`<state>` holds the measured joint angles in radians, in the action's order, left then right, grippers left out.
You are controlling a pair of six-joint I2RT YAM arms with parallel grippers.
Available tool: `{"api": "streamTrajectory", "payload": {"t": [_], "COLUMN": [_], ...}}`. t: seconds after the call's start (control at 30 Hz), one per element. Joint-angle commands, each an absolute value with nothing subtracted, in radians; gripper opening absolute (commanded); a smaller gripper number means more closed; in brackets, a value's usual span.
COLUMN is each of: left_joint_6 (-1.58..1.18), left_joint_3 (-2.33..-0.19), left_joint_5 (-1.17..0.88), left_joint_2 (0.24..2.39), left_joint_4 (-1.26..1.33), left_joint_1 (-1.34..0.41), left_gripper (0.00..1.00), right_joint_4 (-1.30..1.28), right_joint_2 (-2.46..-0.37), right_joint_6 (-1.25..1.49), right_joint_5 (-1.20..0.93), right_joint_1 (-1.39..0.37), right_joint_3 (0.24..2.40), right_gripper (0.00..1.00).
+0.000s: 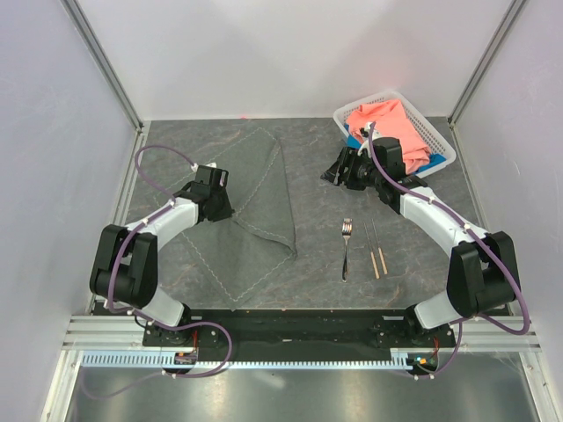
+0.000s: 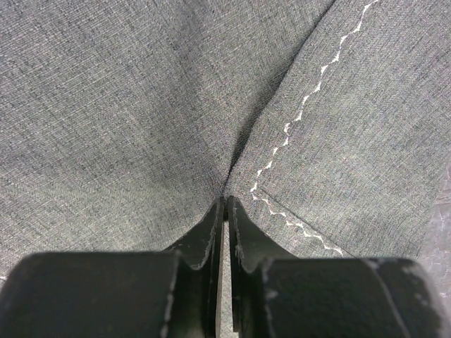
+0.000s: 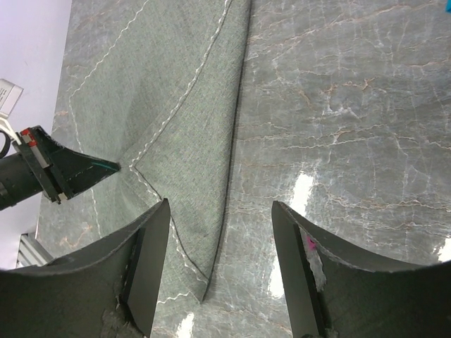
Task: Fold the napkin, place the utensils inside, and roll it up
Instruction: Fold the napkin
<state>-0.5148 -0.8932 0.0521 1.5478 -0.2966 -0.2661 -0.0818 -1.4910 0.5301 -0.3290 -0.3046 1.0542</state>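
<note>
Grey marbled table [image 1: 422,255], pale walls round it. Top view: napkin [image 1: 251,207] lies partly folded, one flap doubled over. The left gripper [image 1: 224,209] sits on its left part. Its tips are hidden under the wrist body, so the jaws are unreadable from here. The right gripper [image 1: 334,173] is off to the napkin's right, well apart from it, and its jaws are too dark to make out. The fork [image 1: 346,249] and chopsticks [image 1: 376,251] lie side by side, not touching, on the base side of the right gripper and clear of the napkin. A white basket [image 1: 440,132] sits just behind the right gripper, its front partly covered by the arm. It holds a salmon cloth [image 1: 391,121], and a blue cloth [image 1: 355,141] is mostly hidden beneath.

Left wrist view: the left gripper [image 2: 225,204] has its jaws pinched together on a pucker of the napkin [image 2: 127,127]. The cloth fills the frame. A white stitched hem [image 2: 296,120] runs right of the tips, and its far end is cut off at the frame edge.

Right wrist view: the right gripper [image 3: 220,205] has its jaws spread wide, holding nothing. The napkin [image 3: 183,105] lies ahead and left of it, its lower corner in plain view between the fingers. The left gripper [image 3: 106,167] pokes in from the left edge, its body cut off. Bare table [image 3: 352,105] shows ahead to the right, with glare spots.
</note>
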Motion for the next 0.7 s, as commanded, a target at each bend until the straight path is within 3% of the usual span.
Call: {"api": "streamTrajectory", "payload": {"t": [0.0, 0.37, 0.67], "left_joint_6": [-0.474, -0.472, -0.472], "left_joint_3": [-0.931, -0.939, -0.939], "left_joint_5": [0.084, 0.077, 0.074], "left_joint_2": [1.517, 1.509, 1.529], "left_joint_4": [-0.310, -0.314, -0.314], "left_joint_1": [-0.272, -0.271, -0.272], "left_gripper": [0.12, 0.19, 0.18], "right_joint_4": [-0.043, -0.040, -0.041], "right_joint_2": [-1.486, -1.496, -1.497], "right_joint_6": [0.520, 0.514, 0.515], "right_joint_5": [-0.353, -0.359, -0.362], "right_joint_1": [-0.302, -0.302, -0.302], "right_joint_3": [1.057, 1.058, 1.057], "right_gripper": [0.68, 0.68, 0.69]}}
